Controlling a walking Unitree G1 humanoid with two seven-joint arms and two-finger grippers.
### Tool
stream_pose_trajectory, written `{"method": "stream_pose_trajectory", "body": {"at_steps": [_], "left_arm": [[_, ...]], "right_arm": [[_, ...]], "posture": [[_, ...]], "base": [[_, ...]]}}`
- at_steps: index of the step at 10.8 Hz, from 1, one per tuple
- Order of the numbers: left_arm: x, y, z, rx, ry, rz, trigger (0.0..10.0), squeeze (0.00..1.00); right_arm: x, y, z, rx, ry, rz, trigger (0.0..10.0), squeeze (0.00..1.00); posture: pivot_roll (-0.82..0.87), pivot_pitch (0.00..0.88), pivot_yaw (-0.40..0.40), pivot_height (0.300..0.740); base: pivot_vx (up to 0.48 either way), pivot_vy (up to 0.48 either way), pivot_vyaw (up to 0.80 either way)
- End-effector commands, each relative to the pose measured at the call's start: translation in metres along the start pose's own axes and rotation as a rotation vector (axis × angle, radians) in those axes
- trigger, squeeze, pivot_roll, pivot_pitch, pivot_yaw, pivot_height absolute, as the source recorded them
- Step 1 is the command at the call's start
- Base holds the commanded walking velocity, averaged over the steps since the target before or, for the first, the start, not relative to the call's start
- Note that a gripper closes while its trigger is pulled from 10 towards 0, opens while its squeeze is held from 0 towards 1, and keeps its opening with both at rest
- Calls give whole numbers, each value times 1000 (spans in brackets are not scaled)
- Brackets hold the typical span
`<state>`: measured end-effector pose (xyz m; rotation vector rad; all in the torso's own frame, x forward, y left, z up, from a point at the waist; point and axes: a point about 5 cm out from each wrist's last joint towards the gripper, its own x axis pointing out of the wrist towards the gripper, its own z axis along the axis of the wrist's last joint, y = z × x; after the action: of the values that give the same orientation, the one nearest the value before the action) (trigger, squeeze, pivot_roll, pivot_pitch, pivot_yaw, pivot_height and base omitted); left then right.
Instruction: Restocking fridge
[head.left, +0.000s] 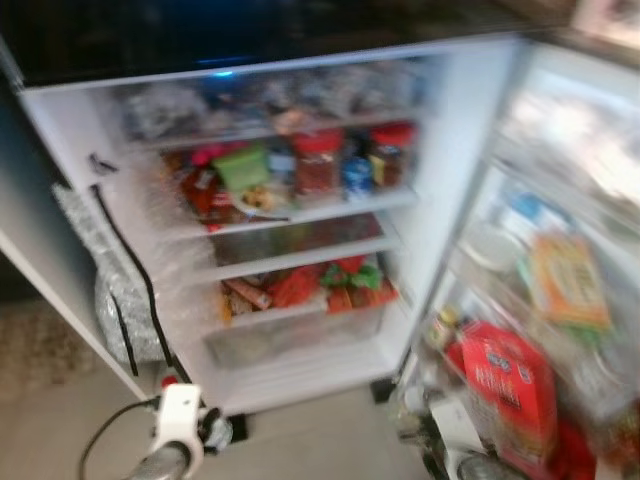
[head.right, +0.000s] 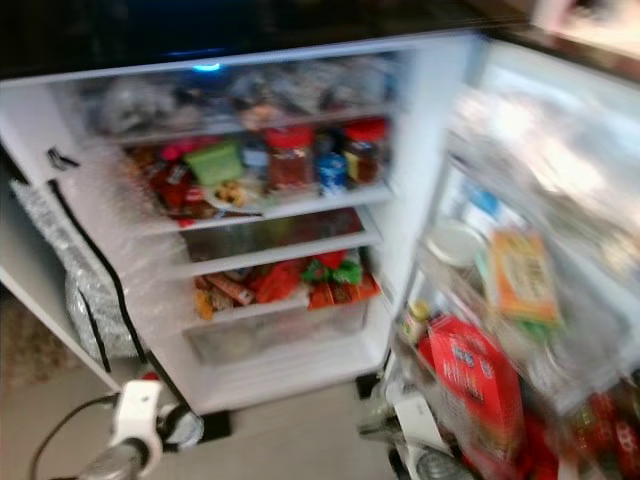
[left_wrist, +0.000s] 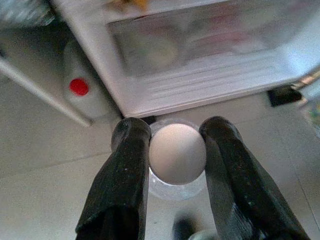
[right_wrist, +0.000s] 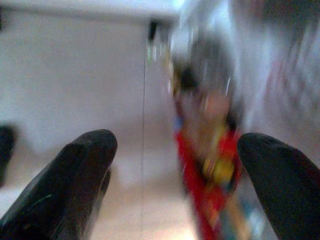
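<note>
Nothing here can be read. The red carton (head.left: 508, 385) in the fridge door (head.left: 560, 250) in front of me carries white printing, and the orange packet (head.left: 566, 280) above it has a printed face too, but both are too blurred for me to make out.

The left arm (head.left: 170, 440) is held low at the robot's left, its white wrist raised above the floor. The left gripper (left_wrist: 177, 150) is closed, both black fingers (left_wrist: 125, 175) pressed against the sides of a clear container with a round pale top (left_wrist: 177, 154). The right gripper (right_wrist: 175, 165) is spread wide, its two fingers (right_wrist: 70, 185) set well apart with nothing between them.
</note>
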<state>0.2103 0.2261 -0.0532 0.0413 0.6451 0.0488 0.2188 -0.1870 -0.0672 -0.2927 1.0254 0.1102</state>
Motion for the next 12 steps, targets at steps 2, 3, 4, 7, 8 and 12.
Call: {"method": "stream_pose_trajectory", "body": {"at_steps": [2, 3, 4, 7, 8, 12], "left_arm": [[-5, -2, -13, -8, 42, 3, 10000, 0], [-6, -6, -18, 16, 60, -17, 10000, 0], [-8, -8, -23, 22, 77, -22, 10000, 0], [-9, -12, -27, 24, 85, -30, 10000, 0], [-8, -16, -24, 19, 74, -36, 10000, 0], [-8, -18, -24, 21, 71, -51, 10000, 0]], "right_arm": [[0, 4, -1, -8, -3, 12, 10000, 0], [0, 6, -6, 2, 2, 8, 10000, 0], [0, 7, -10, 1, 12, 11, 10000, 0], [-1, 6, -16, -12, 34, 17, 10000, 0], [-1, 3, -16, -34, 35, 19, 10000, 0], [-1, 0, -17, -57, 35, 23, 10000, 0]], "posture": [[25, 0, 30, 740], [11, 0, 35, 740], [5, 0, 34, 740], [7, 0, 20, 740], [11, 0, 13, 740], [8, 0, -3, 740]], "base": [[304, 0, 0], [0, 0, 0], [0, 0, 0], [0, 0, 0], [0, 0, 0], [0, 0, 0]]}}
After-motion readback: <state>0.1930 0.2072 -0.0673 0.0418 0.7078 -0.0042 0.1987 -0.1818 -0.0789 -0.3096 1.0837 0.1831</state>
